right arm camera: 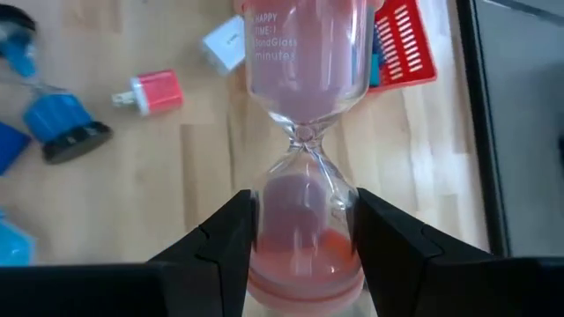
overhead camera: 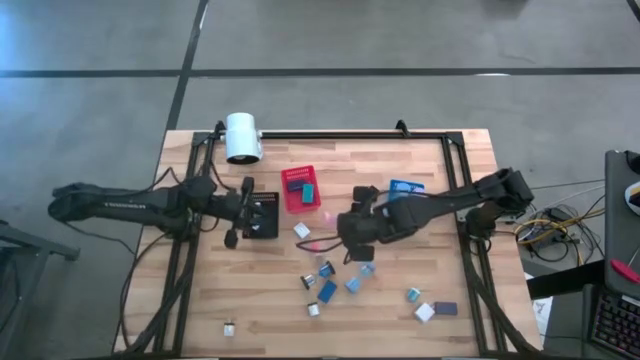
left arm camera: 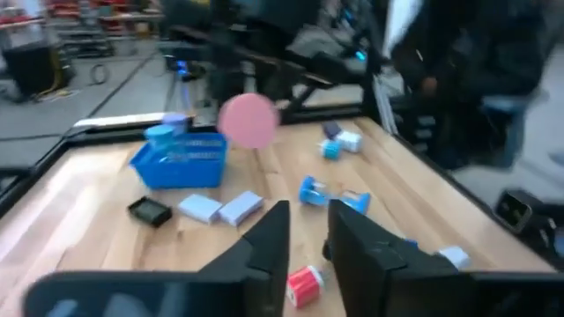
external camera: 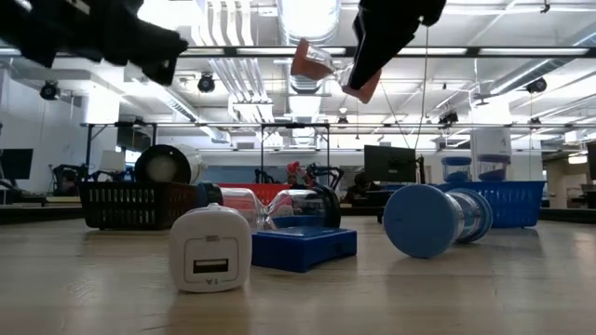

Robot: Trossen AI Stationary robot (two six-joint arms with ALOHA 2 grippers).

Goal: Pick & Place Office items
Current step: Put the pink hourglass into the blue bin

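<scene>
Pink sand timer point(right arm camera: 304, 150), a clear glass hourglass with pink end caps, hangs above the middle of the wooden table point(overhead camera: 200, 290), pinched at its lower bulb between the right gripper's point(right arm camera: 304, 238) dark fingers. Bare wood lies below it, with the red slotted bin point(overhead camera: 300, 190) just beside and a white block point(overhead camera: 301, 230) near. Other small blue and white pieces point(overhead camera: 330, 285) scatter toward the front edge. The left gripper point(left arm camera: 307, 242) hovers by the black bin point(overhead camera: 262, 215), its fingers slightly apart and empty; the table's left side stays open.
</scene>
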